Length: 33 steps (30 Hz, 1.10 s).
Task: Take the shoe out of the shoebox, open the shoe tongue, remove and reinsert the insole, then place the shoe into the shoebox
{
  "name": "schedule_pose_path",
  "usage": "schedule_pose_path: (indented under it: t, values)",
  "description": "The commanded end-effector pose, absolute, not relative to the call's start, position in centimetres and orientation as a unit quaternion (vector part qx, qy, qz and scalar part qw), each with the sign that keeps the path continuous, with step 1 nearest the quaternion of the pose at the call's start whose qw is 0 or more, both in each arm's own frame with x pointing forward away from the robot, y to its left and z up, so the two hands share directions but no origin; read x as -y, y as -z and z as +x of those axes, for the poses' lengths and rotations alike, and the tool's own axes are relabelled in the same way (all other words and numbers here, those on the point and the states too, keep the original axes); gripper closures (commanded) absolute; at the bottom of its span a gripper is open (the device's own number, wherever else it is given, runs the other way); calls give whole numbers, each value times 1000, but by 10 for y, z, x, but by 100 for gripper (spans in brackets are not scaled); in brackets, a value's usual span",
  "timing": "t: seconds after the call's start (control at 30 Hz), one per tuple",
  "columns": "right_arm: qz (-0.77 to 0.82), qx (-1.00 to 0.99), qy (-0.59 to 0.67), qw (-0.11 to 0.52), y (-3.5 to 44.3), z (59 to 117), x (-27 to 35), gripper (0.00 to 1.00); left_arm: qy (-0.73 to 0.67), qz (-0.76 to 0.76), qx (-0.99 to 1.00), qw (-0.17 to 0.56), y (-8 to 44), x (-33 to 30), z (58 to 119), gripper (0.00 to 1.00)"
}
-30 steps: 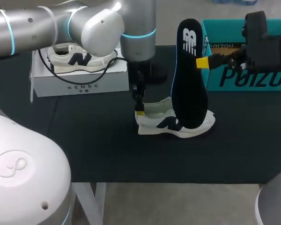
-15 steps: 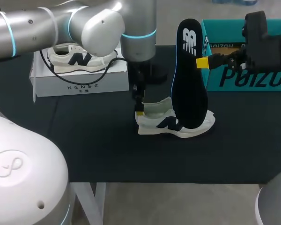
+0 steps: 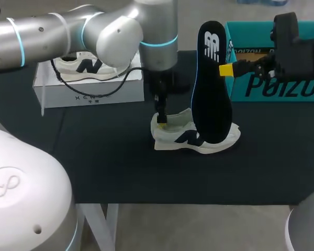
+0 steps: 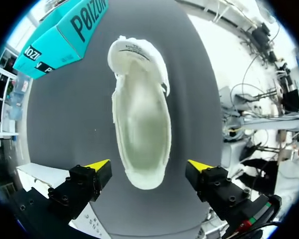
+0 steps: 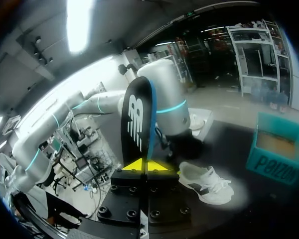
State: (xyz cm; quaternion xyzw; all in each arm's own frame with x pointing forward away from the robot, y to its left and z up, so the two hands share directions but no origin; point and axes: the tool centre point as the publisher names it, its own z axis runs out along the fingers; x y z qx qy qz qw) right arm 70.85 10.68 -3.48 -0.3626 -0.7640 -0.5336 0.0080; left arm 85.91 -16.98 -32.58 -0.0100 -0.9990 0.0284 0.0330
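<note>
On the black mat at mid-table, the white sneaker stands on its sole, toe toward the teal shoebox. Our left gripper hangs over the heel with its fingers spread wide on either side, gripping nothing. Our right gripper is clamped on the edge of the black insole, which we hold upright over the sneaker. A second sneaker sits on a white box.

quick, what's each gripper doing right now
Left gripper: open, one finger on each side of the heel of the white sneaker.
Right gripper: shut on the long black insole, held upright.
</note>
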Motion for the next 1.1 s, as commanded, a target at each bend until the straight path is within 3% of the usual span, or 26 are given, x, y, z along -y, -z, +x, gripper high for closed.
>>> schedule_pose_path:
  t: [0.03,0.57,1.1]
  values:
    - [-364,764,533,8,36,710,-109,100,-28,-6,999,38,337,179,872,0]
    - [-364,764,533,8,36,710,-109,100,-52,-25,997,46,351,208,910,0]
    - [-364,764,533,8,36,710,-109,100,-81,8,996,25,376,240,908,0]
